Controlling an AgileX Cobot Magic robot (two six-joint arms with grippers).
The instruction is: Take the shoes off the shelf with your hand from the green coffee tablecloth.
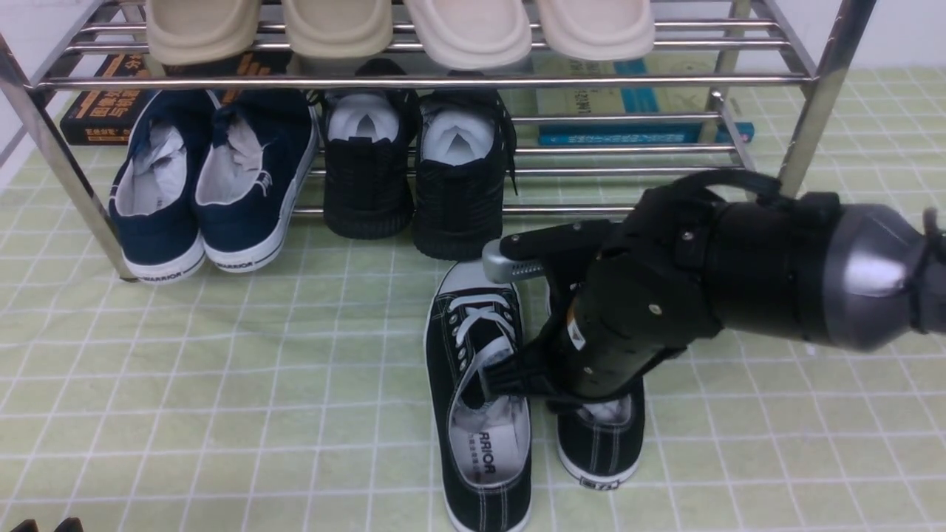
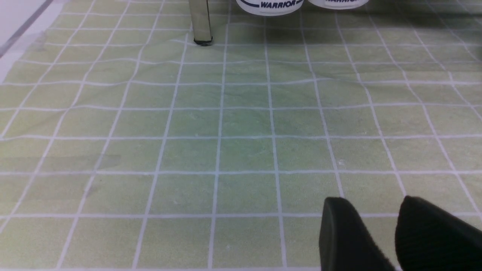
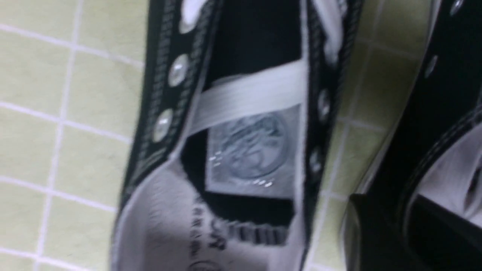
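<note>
Shoes (image 1: 484,451) are off the shelf (image 1: 414,81) and stand side by side on the green tablecloth (image 1: 222,369), at 6 o'clock of the all-black pair (image 1: 414,177) on the lower tier. Long axis of each runs 12 to 6 in the front view: white toe caps point to 12, toward the shelf, and heels to 6. Soles are flat on the cloth.

Right gripper (image 1: 543,391) comes in from 3 o'clock and tips down over the pair. One finger (image 1: 502,383) sits inside the opening of the shoe nearer 3. The other finger is in the gap between the two shoes. The wrist view is blurred, so I cannot tell whether it is pinching or loose.

Left gripper (image 2: 384,244) is low over bare cloth, its fingers (image 2: 339,233) slightly parted and holding nothing.
</note>
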